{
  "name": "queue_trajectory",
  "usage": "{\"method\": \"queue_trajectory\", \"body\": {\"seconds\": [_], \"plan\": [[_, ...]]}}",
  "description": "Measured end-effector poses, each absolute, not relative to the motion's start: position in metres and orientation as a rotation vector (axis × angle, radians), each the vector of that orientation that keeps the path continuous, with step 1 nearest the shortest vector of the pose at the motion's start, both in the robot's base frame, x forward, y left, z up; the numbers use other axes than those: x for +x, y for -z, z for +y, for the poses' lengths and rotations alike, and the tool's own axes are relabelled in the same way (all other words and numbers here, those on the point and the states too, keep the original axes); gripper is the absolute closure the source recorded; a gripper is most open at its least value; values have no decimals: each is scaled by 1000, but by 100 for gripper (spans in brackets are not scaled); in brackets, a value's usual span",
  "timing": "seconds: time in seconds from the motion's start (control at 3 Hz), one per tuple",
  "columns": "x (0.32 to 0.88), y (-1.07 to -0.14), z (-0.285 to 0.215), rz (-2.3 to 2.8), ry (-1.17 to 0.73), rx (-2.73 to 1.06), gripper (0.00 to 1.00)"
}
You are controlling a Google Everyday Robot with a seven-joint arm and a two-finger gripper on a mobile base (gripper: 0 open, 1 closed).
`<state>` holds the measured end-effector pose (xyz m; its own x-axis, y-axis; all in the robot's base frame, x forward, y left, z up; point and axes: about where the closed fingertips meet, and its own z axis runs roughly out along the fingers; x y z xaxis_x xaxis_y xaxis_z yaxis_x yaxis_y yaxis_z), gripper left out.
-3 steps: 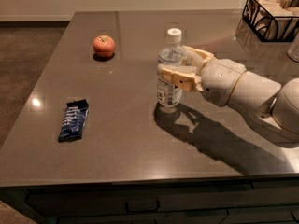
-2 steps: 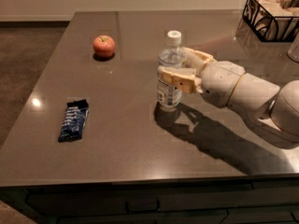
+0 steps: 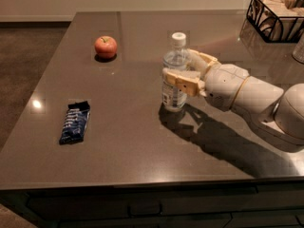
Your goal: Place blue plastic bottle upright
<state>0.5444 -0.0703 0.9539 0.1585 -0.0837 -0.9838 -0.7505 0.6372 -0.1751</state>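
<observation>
The blue plastic bottle [image 3: 173, 98], clear and ribbed with a white cap and a white label, stands upright on the dark table [image 3: 142, 141] near its middle. My gripper [image 3: 178, 65] reaches in from the right and is opening around the bottle at mid-height. One tan finger [image 3: 184, 80] crosses the front of the bottle; the other finger [image 3: 203, 59] lies behind it. The bottle's base rests on the tabletop.
A red apple [image 3: 105, 46] sits at the back left. A flat dark-blue snack packet [image 3: 75, 122] lies at the front left. A black wire basket [image 3: 277, 11] stands at the back right corner, with a clear object [image 3: 299, 49] at the right edge.
</observation>
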Motion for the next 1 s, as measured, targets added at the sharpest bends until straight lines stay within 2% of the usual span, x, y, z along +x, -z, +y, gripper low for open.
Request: {"method": "queue_trajectory", "body": {"seconds": [0.33, 0.67, 1.0], "plan": [[545, -950, -71, 1365, -544, -780, 15], [544, -951, -69, 1363, -547, -783, 0], [544, -951, -69, 1363, -547, -784, 0]]}}
